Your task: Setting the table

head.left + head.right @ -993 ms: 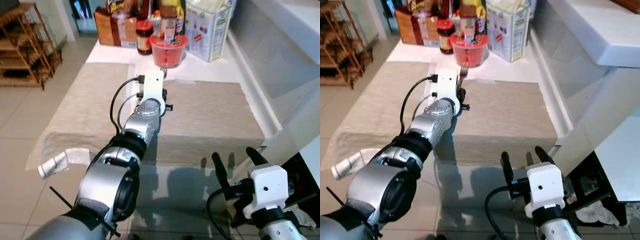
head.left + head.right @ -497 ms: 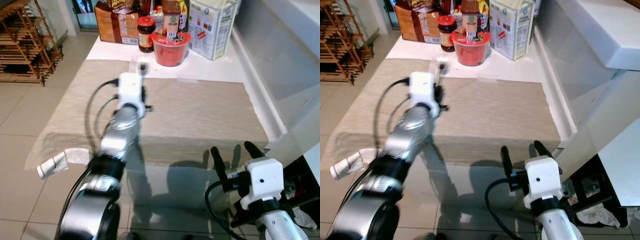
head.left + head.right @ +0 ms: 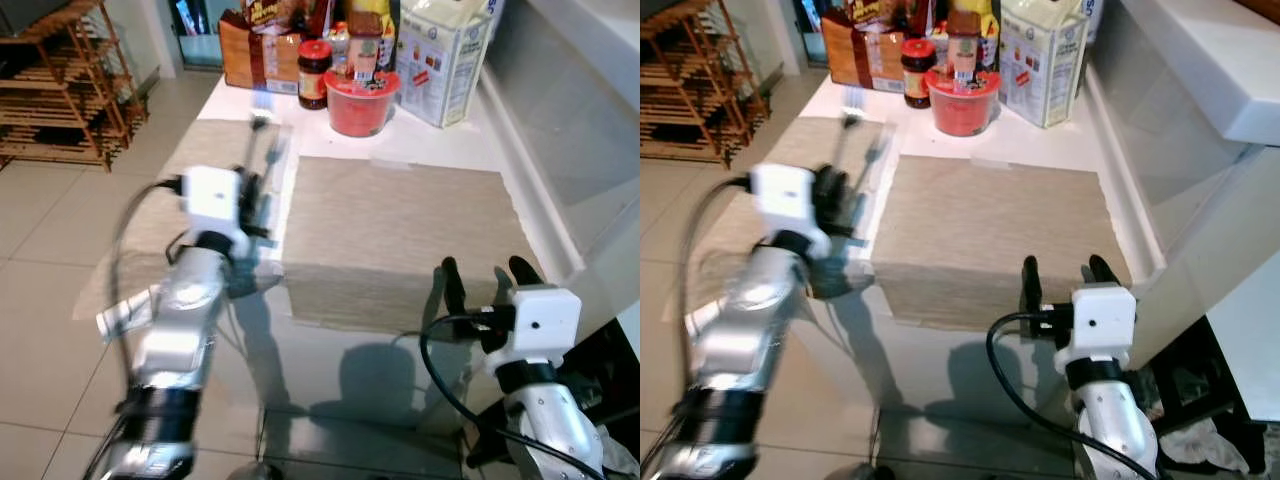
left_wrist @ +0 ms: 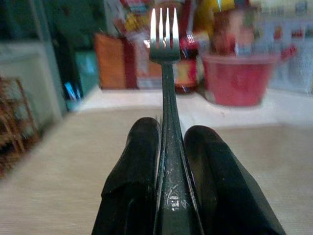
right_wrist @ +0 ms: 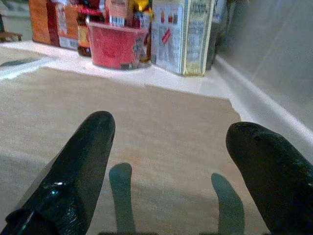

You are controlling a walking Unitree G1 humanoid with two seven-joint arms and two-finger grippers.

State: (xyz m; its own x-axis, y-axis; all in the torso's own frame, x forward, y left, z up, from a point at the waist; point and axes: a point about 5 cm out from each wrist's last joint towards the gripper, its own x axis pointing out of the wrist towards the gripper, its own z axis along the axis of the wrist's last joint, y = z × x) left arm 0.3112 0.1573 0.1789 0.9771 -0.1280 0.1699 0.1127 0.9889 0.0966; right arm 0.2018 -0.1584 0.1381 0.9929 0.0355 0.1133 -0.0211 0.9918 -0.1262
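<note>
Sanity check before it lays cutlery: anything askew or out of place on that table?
Yes. The two beige placemats hang over the table's near edge rather than lying flat on it. The red tub, jars and cartons crowd the far end. The left gripper holds a fork straight between its fingers.

Left arm stretched forward, blurred, left gripper (image 4: 168,161) fingers clamped together. Right arm low near the body, right gripper (image 5: 171,156) fingers spread wide apart.
</note>
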